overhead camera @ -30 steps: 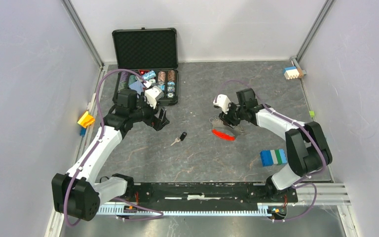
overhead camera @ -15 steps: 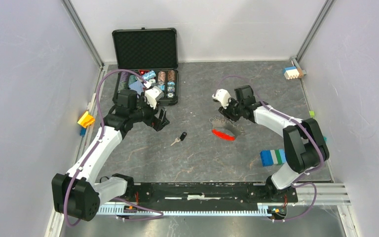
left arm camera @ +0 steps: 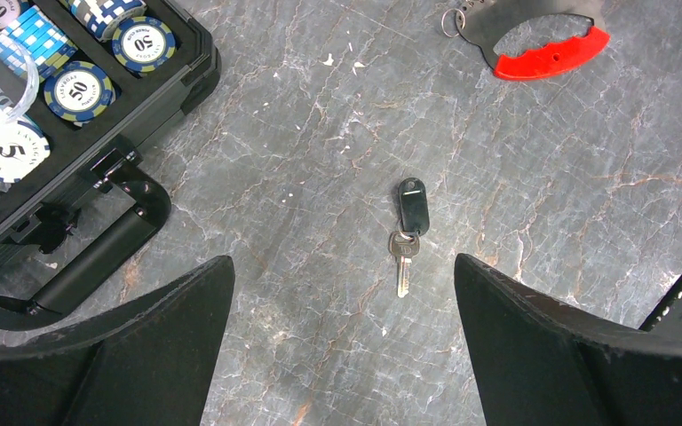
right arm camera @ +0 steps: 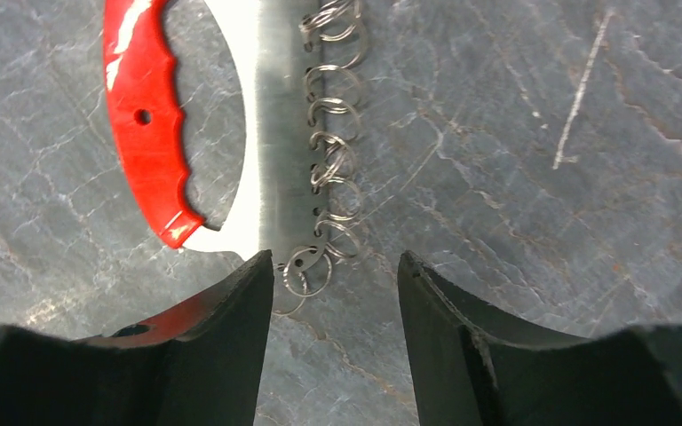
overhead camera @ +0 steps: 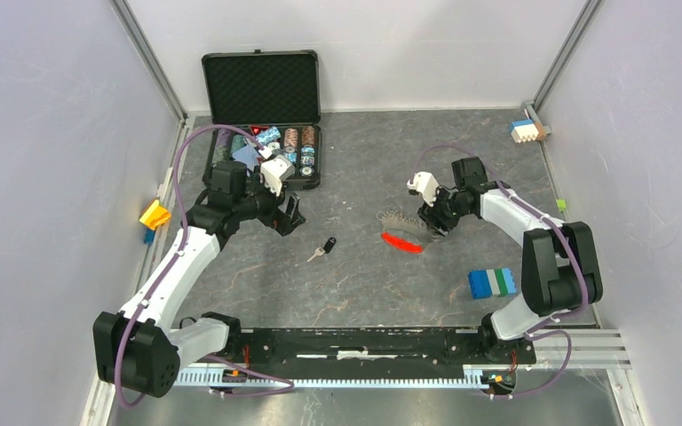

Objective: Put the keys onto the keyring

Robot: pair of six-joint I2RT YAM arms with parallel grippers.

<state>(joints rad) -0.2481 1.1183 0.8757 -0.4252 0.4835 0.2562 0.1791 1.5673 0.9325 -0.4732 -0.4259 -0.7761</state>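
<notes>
Right gripper (right arm camera: 333,257): jaws apart, empty, low over table (overhead camera: 364,293), straddling chain end of keyring (right arm camera: 146,133). Step judged: grasp keyring. Pinch solid red part, since thin links likely slip.
Left gripper (left arm camera: 342,262): jaws apart, empty, above key (left arm camera: 408,226). Key flat on table, 9 o'clock of keyring, well apart.
Open chip case (overhead camera: 262,89) at key's 11 o'clock, blue-green block (overhead camera: 492,282) at keyring's 4 o'clock. Neither in way.

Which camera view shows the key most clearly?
The left wrist view: the key lies near the picture's middle, its black head and silver blade both distinct. The top view shows it only as a tiny dark shape. The right wrist view does not show it.
</notes>
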